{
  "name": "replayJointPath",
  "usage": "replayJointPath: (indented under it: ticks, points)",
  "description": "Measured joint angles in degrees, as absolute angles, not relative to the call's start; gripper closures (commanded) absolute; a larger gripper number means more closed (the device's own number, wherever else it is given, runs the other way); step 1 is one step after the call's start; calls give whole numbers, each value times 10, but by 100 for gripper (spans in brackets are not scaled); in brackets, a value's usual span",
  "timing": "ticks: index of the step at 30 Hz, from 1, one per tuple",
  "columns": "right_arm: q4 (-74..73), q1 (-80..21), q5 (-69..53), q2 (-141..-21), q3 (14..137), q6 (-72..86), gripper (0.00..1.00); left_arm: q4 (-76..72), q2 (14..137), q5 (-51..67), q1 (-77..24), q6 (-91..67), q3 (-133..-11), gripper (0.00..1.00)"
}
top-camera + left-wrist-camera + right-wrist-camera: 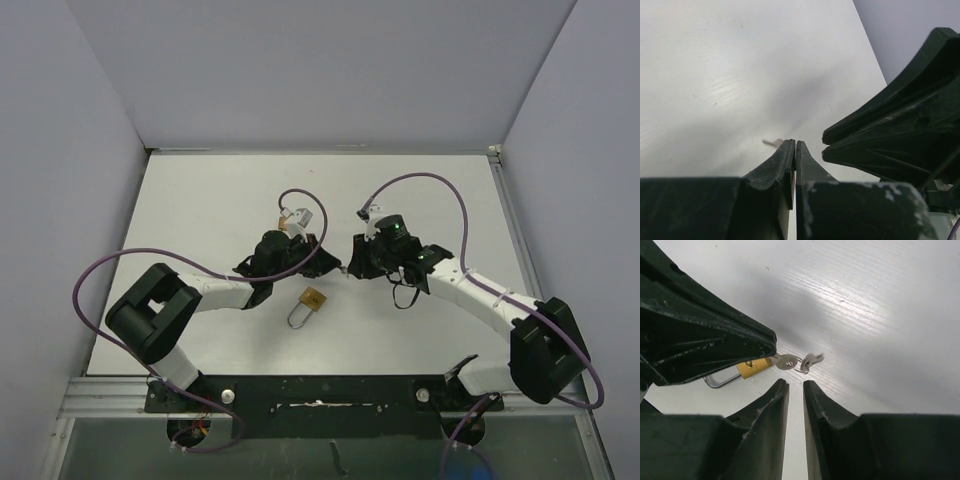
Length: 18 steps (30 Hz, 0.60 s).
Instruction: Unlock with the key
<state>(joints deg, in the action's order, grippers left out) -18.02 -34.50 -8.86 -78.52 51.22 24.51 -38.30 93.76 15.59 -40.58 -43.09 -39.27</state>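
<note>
A brass padlock (314, 298) lies on the white table (220, 200) with its steel shackle toward the near edge; it also shows in the right wrist view as the padlock (752, 367). My left gripper (328, 262) is shut on a silver key (786, 361), and the key's round head pokes out past the left gripper (793, 142). A second key (812, 359) hangs from it on a ring. My right gripper (352, 265) faces the left one closely. The right gripper (795, 382) stands slightly open just below the keys, with nothing between its fingers.
The two arms meet at mid-table, their purple cables (440, 185) looping above them. Grey walls (60, 150) close in the left, back and right. The right gripper's dark body (900, 130) fills the right of the left wrist view.
</note>
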Motion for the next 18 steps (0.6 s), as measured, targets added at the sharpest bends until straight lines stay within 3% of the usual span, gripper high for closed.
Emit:
replayJointPath:
  ticks: [3,9,18]
  points:
    - [-137,-337,-81,-746,466,241,74,-368,936,152,-405,-433,-393,100]
    - [-48,-324,-66,-665,372,214,48,-324,926,148,-404,-440,-404,100]
    - [38,-331,-73,-659,346,138,45,-293,907,148,-404,-456,-434,100]
